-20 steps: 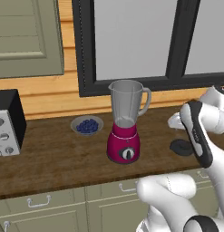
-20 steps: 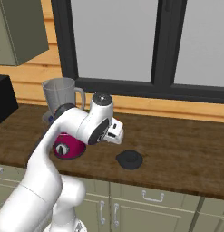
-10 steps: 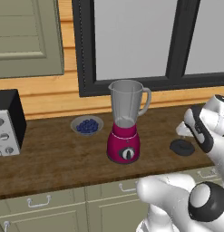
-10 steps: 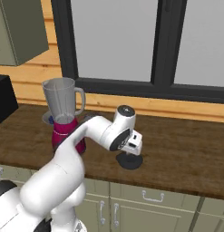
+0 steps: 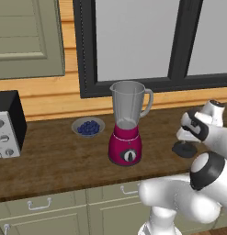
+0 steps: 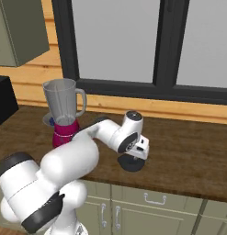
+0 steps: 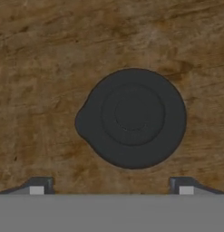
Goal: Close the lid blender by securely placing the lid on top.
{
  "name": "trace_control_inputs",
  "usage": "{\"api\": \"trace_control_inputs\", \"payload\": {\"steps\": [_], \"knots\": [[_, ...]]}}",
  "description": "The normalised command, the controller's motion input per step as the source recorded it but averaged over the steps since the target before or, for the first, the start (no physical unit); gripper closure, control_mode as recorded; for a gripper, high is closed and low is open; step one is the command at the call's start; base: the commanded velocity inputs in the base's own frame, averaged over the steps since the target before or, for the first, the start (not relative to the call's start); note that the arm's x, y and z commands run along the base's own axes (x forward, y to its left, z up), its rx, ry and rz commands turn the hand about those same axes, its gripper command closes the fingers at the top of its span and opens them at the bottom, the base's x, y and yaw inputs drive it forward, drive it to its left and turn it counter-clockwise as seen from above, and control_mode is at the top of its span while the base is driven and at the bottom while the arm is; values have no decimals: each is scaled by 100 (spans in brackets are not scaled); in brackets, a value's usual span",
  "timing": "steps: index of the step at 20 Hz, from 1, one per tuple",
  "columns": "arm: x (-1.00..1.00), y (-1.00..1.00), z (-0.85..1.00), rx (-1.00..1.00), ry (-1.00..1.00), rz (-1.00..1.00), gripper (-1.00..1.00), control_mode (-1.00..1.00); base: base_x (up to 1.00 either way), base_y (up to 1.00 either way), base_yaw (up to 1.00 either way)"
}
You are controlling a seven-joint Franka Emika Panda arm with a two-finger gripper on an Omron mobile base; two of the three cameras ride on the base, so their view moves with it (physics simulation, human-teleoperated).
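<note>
Gripper (image 7: 111, 186) has swung right over one lid (image 7: 131, 118), jaws spread wide; one blender (image 5: 127, 124).

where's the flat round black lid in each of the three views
Left base view: the flat round black lid lies on the wooden counter at right, below the open hand.
Right base view: centre, on the counter, partly behind the hand.
Hand view: centre, flat on the wood.
Shared landmark: the magenta-based blender with clear jar, in both base views.
</note>
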Motion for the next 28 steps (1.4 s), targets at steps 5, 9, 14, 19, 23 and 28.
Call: {"api": "trace_control_inputs", "payload": {"steps": [5,9,14,19,23,28], "knots": [[51,-9,-48,-6,5,1,-100,-100,0,0,0],[40,-31,-39,0,5,3,-100,-100,0,0,0],[20,-5,-28,0,5,1,-100,-100,0,0,0],[16,5,-30,-1,2,0,-100,-100,0,0,0],[1,27,-49,-5,1,0,-100,-100,0,0,0],[-31,80,-74,-8,-2,0,100,-100,0,0,0]]}}
